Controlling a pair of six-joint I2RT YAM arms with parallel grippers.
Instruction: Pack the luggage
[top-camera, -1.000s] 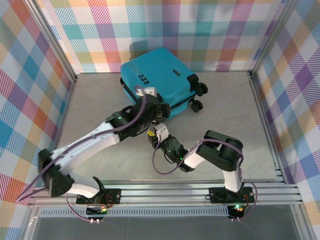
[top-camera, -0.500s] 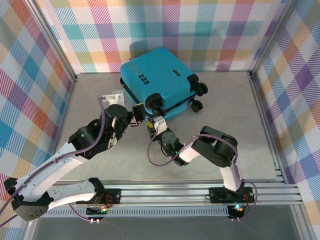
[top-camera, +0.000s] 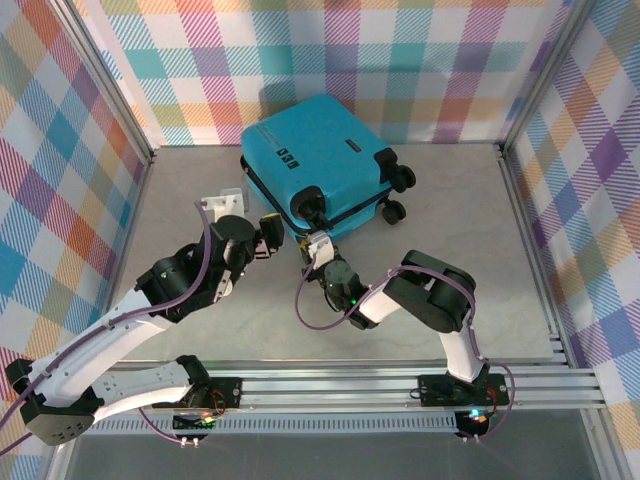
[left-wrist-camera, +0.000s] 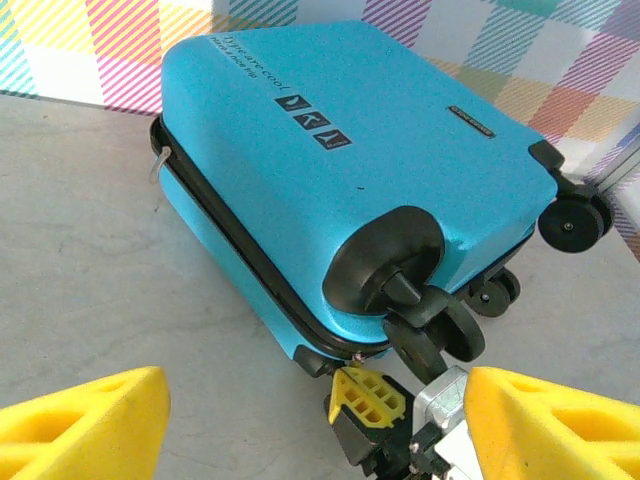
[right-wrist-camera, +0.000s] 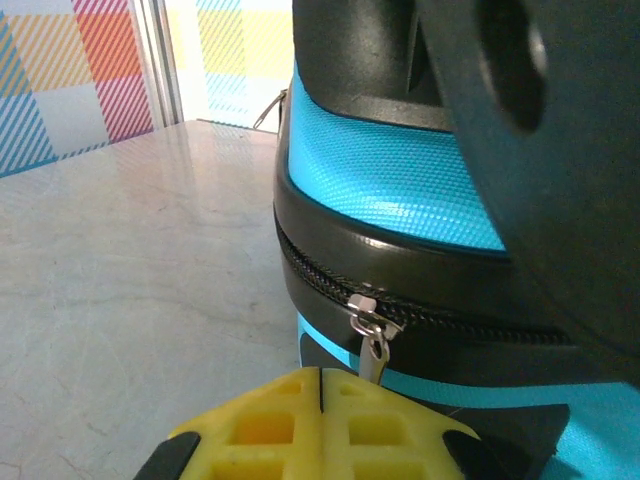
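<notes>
Right claw (right-wrist-camera: 322, 385), its yellow pads (right-wrist-camera: 255, 425) pressed together with no gap, sits at the near corner of the luggage (right-wrist-camera: 390, 170), where a silver zipper pull (right-wrist-camera: 372, 335) hangs from the black zipper (right-wrist-camera: 450, 320) down to the pads. Whether the pull is pinched cannot be told. From above, this claw (top-camera: 318, 243) touches the luggage's near corner beside a black wheel (left-wrist-camera: 435, 330).

Left claw (left-wrist-camera: 315, 385), jaws spread wide and holding nothing, hovers just left of the right claw, aimed at the luggage from the near side.

The turquoise luggage (top-camera: 320, 165) lies closed and flat at the far middle of the grey surface (top-camera: 450, 230), wheels to the right, close to the plaid wall (top-camera: 400, 60). Its shell carries three small black labels (left-wrist-camera: 313, 118) with white marks, a line of black lettering (left-wrist-camera: 225, 50) and a small badge (left-wrist-camera: 470, 120), all too small to read.
</notes>
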